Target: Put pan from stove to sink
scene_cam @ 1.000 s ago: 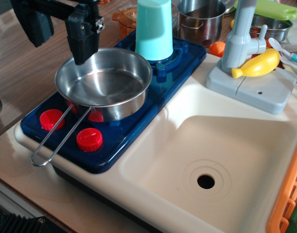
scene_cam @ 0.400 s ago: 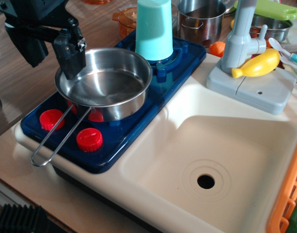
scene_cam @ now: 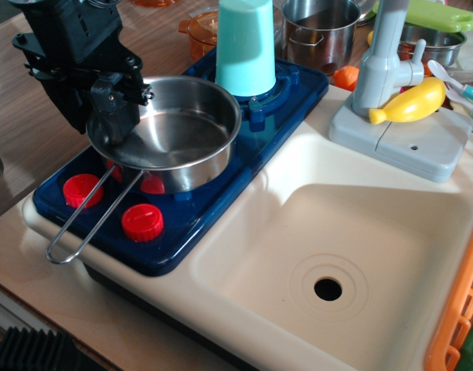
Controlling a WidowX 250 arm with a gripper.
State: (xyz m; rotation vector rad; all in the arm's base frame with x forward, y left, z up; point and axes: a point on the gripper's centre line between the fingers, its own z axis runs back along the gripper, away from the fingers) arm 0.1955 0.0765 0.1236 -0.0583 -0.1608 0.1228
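The shiny steel pan (scene_cam: 182,131) sits on the front burner of the dark blue stove (scene_cam: 213,197), its wire loop handle (scene_cam: 90,220) pointing to the front left over the red knobs (scene_cam: 142,221). My black gripper (scene_cam: 90,116) is down at the pan's left rim. One finger is inside the pan and the other outside, and they are closed onto the wall. The cream sink (scene_cam: 376,224) with its drain hole (scene_cam: 328,289) lies to the right, with nothing in it.
A teal cup (scene_cam: 246,46) stands upside down on the back burner, right behind the pan. A grey faucet (scene_cam: 383,62) with a yellow toy (scene_cam: 410,102) stands at the sink's back. A steel pot (scene_cam: 321,31) is behind the stove. An orange basket (scene_cam: 461,309) borders the sink's right edge.
My gripper has come down and to the left from above the pan's back-left rim, and its fingers have closed over the left rim. The pan's handle has shifted slightly.
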